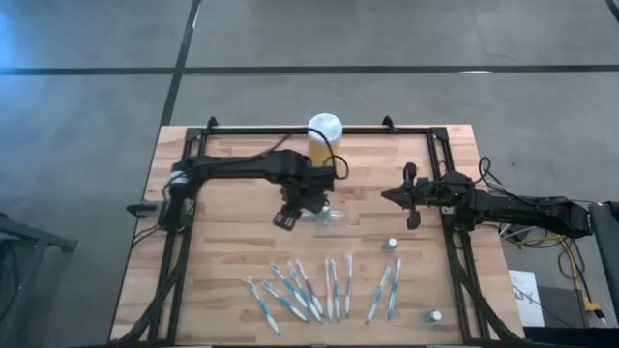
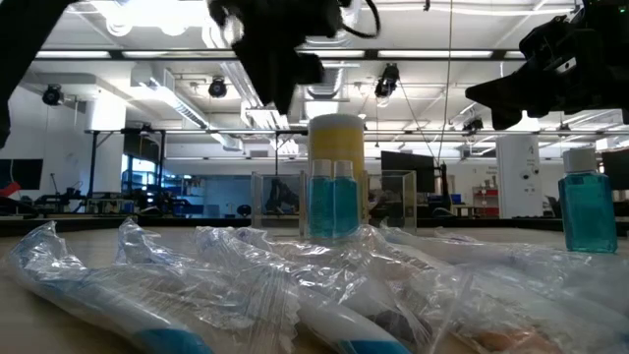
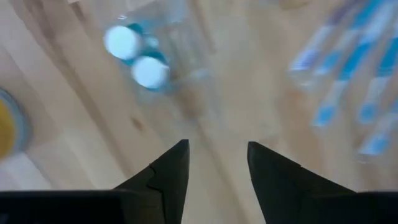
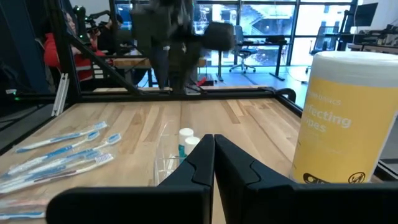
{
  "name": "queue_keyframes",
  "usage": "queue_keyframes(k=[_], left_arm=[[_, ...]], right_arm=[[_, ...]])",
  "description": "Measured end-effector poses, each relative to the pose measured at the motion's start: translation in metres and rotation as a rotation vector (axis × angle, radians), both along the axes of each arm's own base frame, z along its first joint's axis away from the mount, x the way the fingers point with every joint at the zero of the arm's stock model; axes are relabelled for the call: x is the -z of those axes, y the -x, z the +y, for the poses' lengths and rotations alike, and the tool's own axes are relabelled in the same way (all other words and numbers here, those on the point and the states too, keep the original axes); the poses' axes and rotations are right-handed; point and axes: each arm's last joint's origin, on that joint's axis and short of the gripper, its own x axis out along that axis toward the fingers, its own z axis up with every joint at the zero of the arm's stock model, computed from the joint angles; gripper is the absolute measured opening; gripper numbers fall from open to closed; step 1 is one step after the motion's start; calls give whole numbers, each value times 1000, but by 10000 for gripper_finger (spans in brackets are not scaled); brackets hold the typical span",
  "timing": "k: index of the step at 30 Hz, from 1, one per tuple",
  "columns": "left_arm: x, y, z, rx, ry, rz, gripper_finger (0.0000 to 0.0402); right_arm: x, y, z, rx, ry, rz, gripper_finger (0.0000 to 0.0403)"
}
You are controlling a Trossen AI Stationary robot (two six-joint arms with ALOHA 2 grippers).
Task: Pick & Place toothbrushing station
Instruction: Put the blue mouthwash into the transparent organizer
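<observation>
Flanking holder (image 1: 327, 215), yellow jar (image 1: 324, 138), toothbrushes (image 1: 324, 288)

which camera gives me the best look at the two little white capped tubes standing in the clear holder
The left wrist view: both white-capped tubes show from above. The right wrist view partly hides them behind the right gripper. The low view shows blue bodies. The high view hardly resolves them.

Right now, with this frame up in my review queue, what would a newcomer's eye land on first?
Probably the tall yellow jar with a white lid at the table's far edge, with the left gripper hovering open just in front of it, above the small clear plastic holder that has two white-capped blue tubes in it. Next, the row of slim blue-and-white toothbrushes fanned along the near edge. The right gripper waits shut at the right side.
</observation>
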Motion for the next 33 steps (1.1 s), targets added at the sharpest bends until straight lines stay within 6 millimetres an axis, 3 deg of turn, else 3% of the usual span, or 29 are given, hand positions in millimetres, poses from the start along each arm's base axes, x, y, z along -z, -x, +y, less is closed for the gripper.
queue_keyframes(k=[6,9,14,17,21,25,30,33], left_arm=[[-40,69,-6,-69,41,-200,115],[-45,112,-7,-138,66,-367,74],[-16,182,-11,-331,184,-655,9],[11,212,-12,-449,279,-806,8],[45,237,-12,-570,295,-1042,5],[75,248,-13,-552,313,-1234,5],[101,255,-11,-558,277,-1341,3],[113,257,-9,-624,244,-1341,6]], right_arm=[[0,0,0,0,-1,0,8],[0,0,0,-1,-20,-1,8],[0,0,0,-1,-27,-2,8],[-1,0,0,-1,-25,-8,8],[-4,0,0,-1,-29,-43,8],[-4,0,0,-2,-47,-38,8],[-2,0,0,-1,-144,-4,8],[-19,-3,-1,53,-219,78,8]])
